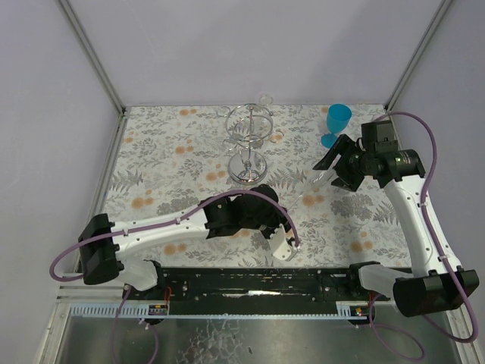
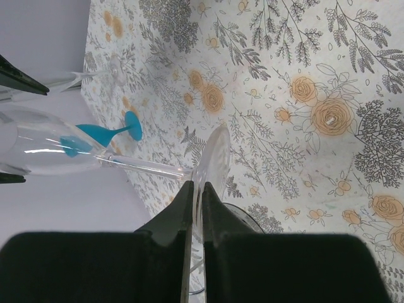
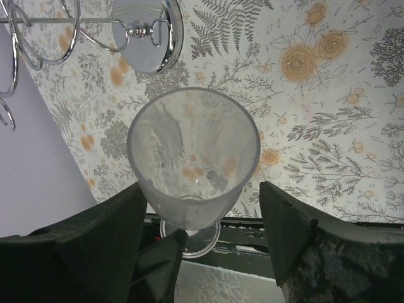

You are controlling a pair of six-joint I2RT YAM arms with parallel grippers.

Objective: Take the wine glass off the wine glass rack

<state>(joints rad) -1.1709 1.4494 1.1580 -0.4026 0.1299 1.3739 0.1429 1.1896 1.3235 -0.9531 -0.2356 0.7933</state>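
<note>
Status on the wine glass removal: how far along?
Done: the clear stemmed wine glass is off the chrome wire wine glass rack. In hand: the left pincer is shut on its foot, glass held sideways; the open right pincer straddles the bowl. Left: probably a handover or setting it down.

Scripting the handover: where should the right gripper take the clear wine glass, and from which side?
The bowl, from the mouth end. The left gripper pinches the foot, so the wine glass points its rim at the right gripper, whose open fingers flank the bowl. Probably close gently across its sides; the stem is thin.
</note>
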